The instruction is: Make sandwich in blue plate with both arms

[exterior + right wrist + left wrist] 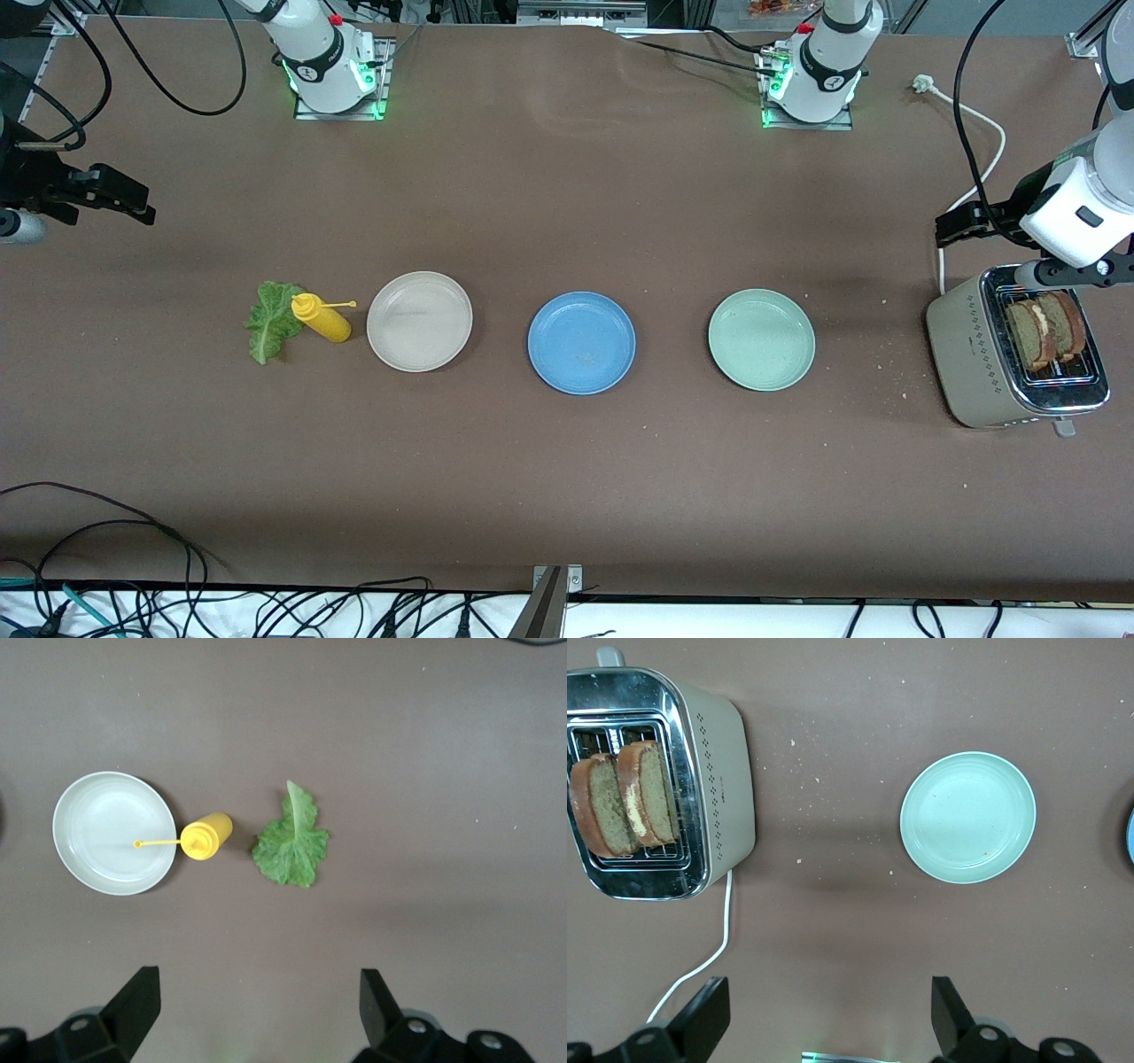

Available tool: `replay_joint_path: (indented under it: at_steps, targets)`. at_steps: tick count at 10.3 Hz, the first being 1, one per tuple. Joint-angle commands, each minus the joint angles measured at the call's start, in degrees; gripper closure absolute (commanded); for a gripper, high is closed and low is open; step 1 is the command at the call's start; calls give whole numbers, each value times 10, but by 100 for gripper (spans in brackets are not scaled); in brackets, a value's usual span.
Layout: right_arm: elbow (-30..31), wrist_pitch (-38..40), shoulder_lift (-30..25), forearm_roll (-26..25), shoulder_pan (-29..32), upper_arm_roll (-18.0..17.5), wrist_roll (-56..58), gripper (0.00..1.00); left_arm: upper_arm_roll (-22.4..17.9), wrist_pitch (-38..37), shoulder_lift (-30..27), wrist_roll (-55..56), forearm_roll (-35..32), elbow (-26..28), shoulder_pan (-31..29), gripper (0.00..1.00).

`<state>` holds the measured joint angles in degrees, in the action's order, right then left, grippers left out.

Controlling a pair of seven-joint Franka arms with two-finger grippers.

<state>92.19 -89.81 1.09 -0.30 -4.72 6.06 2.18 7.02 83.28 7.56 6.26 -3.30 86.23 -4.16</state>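
Nothing on blue plate yet; left gripper over table by toaster, right gripper near lettuce, both jaws spread, so move left one over bread, then lower, pinch one slice edgewise.

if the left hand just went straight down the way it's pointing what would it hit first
Most likely bare table. The left hand, open, points down at brown tabletop between the toaster and the green plate, with only the toaster's white cord close by. Depth is hard to judge.
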Motion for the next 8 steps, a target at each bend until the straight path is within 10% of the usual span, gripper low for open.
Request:
replay_joint_path:
  at_steps: [1, 8]
  targets:
    - [-9, 15, -1, 3, 9, -10, -1, 0, -2, -11, 3, 2, 14, -13, -1, 0]
    - [-10, 13, -1, 4, 10, -8, -5, 0, -2, -11, 3, 2, 14, -12, -2, 0]
